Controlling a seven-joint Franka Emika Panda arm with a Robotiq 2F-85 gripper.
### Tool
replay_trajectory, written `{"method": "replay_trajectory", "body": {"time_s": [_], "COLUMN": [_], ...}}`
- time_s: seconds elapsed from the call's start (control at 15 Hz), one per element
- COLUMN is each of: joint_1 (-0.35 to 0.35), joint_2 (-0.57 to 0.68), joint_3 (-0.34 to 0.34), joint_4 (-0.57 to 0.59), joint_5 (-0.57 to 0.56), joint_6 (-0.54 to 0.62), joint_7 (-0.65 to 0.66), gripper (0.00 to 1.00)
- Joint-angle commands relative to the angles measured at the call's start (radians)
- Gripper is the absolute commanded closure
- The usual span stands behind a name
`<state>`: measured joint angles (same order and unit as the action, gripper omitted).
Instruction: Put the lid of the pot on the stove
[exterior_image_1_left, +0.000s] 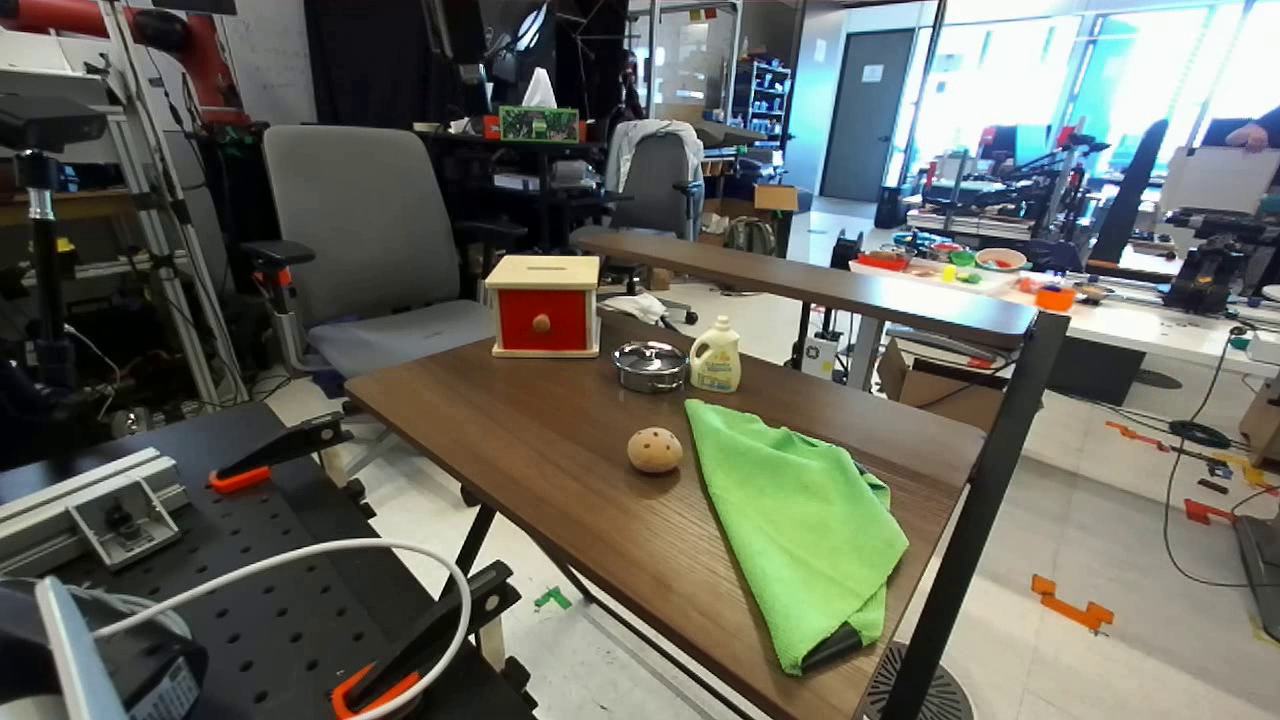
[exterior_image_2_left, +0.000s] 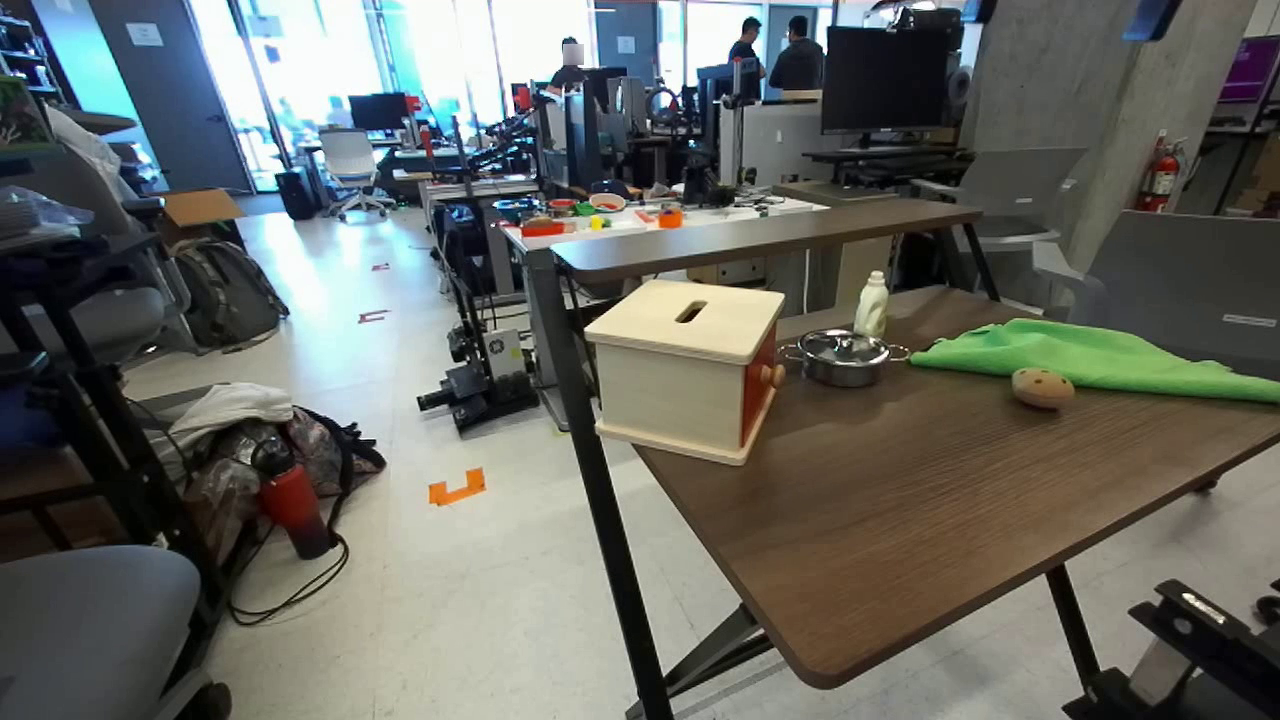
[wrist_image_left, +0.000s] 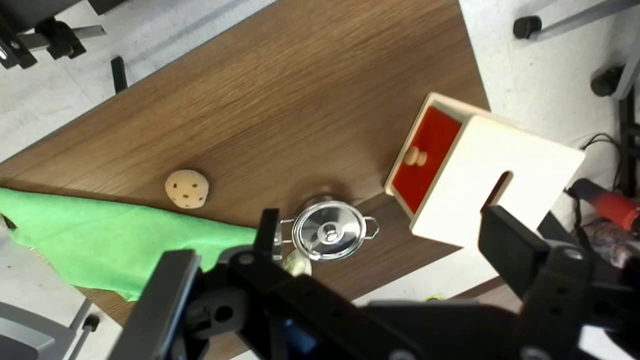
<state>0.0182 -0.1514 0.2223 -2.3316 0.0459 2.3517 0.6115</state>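
Note:
The lid is a shiny round metal disc with a knob. It sits on top of the pot, a low metal pot with two wire handles; both also show in an exterior view, the lid above the pot. The box named as the stove is pale wood with a red front, a round knob and a slotted top. In the wrist view my gripper is wide open and empty, above the table; the lid shows between its fingers. The gripper is out of one exterior view.
A pale yellow bottle stands close beside the pot. A tan ball with dark spots and a green cloth lie on the brown table. A raised shelf runs along the table's far edge. The box stands near a table edge.

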Motion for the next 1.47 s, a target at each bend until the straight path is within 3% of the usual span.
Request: {"method": "replay_trajectory", "body": {"time_s": [0.0, 0.2, 0.8, 1.4], "joint_1": [-0.016, 0.014, 0.144, 0.109], "joint_2": [0.203, 0.346, 0.712, 0.925], "joint_3": [-0.041, -0.108, -0.266, -0.228], "joint_4": [0.129, 0.207, 0.522, 0.785], "joint_5": [-0.138, -0.221, -0.189, 0.024], "joint_6": [0.065, 0.095, 0.061, 0.052], "joint_7": [0.110, 0.187, 0.313, 0.243], "gripper": [0.00, 0.00, 0.00, 0.00]}}
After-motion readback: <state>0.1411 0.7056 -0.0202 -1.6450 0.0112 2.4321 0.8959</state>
